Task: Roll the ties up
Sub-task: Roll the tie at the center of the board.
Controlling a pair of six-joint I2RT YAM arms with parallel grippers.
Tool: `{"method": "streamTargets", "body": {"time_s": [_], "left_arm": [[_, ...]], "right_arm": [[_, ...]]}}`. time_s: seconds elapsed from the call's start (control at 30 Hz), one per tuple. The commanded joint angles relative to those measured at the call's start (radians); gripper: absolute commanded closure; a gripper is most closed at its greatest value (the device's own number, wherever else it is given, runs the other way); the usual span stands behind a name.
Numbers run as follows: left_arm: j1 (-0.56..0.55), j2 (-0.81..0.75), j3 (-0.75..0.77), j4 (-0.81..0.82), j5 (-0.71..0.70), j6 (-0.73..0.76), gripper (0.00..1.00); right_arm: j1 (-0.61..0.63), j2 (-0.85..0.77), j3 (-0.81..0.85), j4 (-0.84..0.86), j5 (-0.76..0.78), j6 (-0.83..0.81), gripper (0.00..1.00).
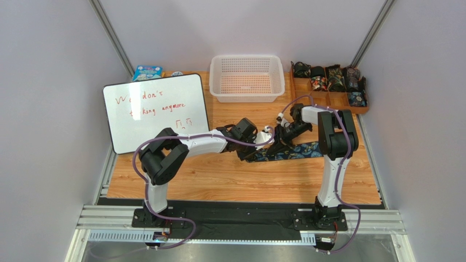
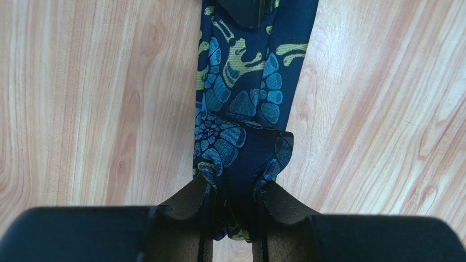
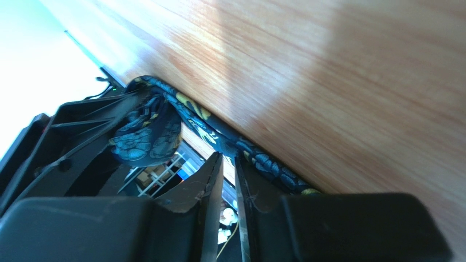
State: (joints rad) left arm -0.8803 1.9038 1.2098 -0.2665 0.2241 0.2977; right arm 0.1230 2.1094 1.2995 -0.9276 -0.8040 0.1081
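The tie [image 1: 298, 152], black with teal-blue and yellowish paisley, lies flat along the wooden table between the two arms. My left gripper [image 1: 266, 139] is shut on its bunched, folded-over end [image 2: 240, 147], and the fabric is pinched between the jaws [image 2: 236, 181]. The rest of the tie runs away from it towards my right gripper [image 1: 280, 138]. In the right wrist view my right gripper [image 3: 227, 156] is shut to a thin slit with nothing in it. Its tips are right beside the tie's strip [image 3: 262, 164], and the held end [image 3: 146, 139] hangs in the left gripper.
A white plastic basket [image 1: 247, 78] stands at the back centre. A wooden divided tray [image 1: 350, 105] at the back right holds several rolled ties [image 1: 335, 79]. A whiteboard [image 1: 156, 112] lies at the left, with a blue box [image 1: 146, 72] behind it.
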Motion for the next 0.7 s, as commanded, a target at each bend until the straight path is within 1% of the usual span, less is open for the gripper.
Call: {"method": "streamTargets", "body": {"time_s": [0.0, 0.03, 0.1, 0.2, 0.33, 0.67], "left_arm": [[-0.003, 0.054, 0.036, -0.085, -0.036, -0.009, 0.96], [-0.003, 0.057, 0.034, -0.083, -0.034, -0.009, 0.96], [-0.008, 0.058, 0.031, -0.082, -0.026, -0.009, 0.95], [-0.009, 0.063, 0.03, -0.085, -0.022, -0.011, 0.94], [-0.009, 0.066, 0.03, -0.088, -0.02, -0.009, 0.93], [-0.011, 0.072, 0.034, -0.097, -0.011, -0.014, 0.92]], "right_arm": [[0.001, -0.034, -0.051, 0.111, -0.044, 0.016, 0.75], [0.004, -0.045, -0.055, 0.122, -0.094, 0.034, 0.71], [0.015, -0.058, -0.058, 0.134, -0.159, 0.05, 0.68], [0.036, -0.06, -0.069, 0.151, -0.222, 0.077, 0.63], [0.058, -0.069, -0.081, 0.165, -0.268, 0.097, 0.58], [0.069, -0.098, -0.098, 0.193, -0.322, 0.123, 0.57]]}}
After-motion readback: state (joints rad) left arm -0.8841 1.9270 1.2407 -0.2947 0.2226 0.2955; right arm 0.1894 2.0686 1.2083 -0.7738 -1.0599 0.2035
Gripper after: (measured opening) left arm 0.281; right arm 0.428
